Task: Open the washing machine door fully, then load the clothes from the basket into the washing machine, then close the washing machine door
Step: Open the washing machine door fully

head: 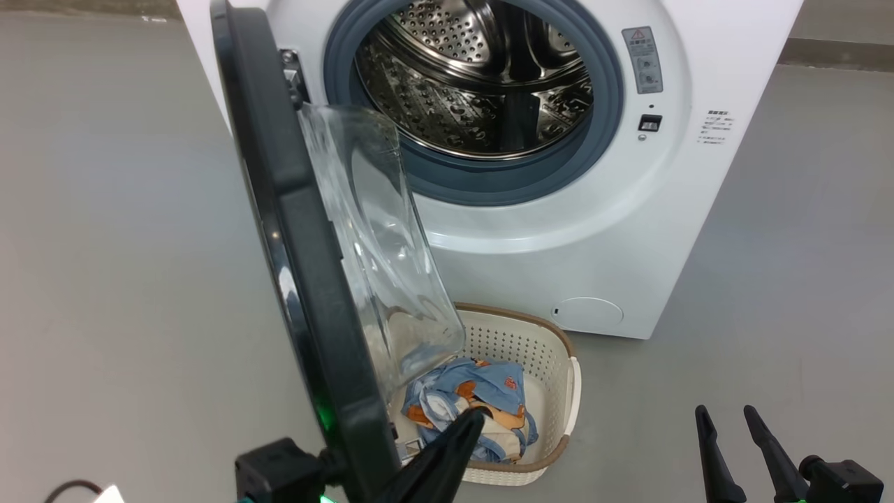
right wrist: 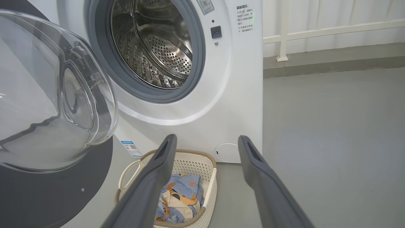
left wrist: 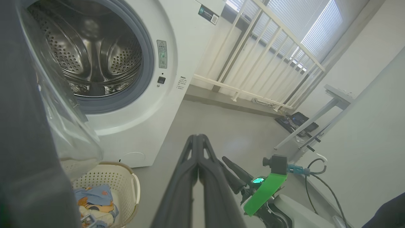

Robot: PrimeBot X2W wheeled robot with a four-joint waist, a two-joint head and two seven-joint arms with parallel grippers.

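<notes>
Far to the left lies bare grey floor (head: 105,279). Next comes the washing machine door (head: 293,230), swung out from its hinge and seen almost edge-on, with its clear glass bowl (head: 370,244) bulging to the right. At the door's lower end the left jaws are pressed together with nothing between them. Their dark fingers (head: 447,447) rise just right of the door rim, but whether they touch it cannot be told.

The bowl overhangs the left part of the basket (head: 552,349) and hides that side from the head camera. The basket stands on the floor close before the washing machine (head: 614,230), below the opening. Blue and orange clothes (head: 482,391) lie crumpled inside it.

Above, the steel drum (head: 475,77) is bare within its grey gasket (head: 489,185). A warning label (head: 642,59) sits right of the opening, and a round flap (head: 590,312) sits low on the front. A blue sticker (right wrist: 132,148) shows near the basket's handle.

At the lower right the right jaws are spread wide and empty over the floor, well apart from the basket. A white railing (left wrist: 253,57) stands beyond the machine.
</notes>
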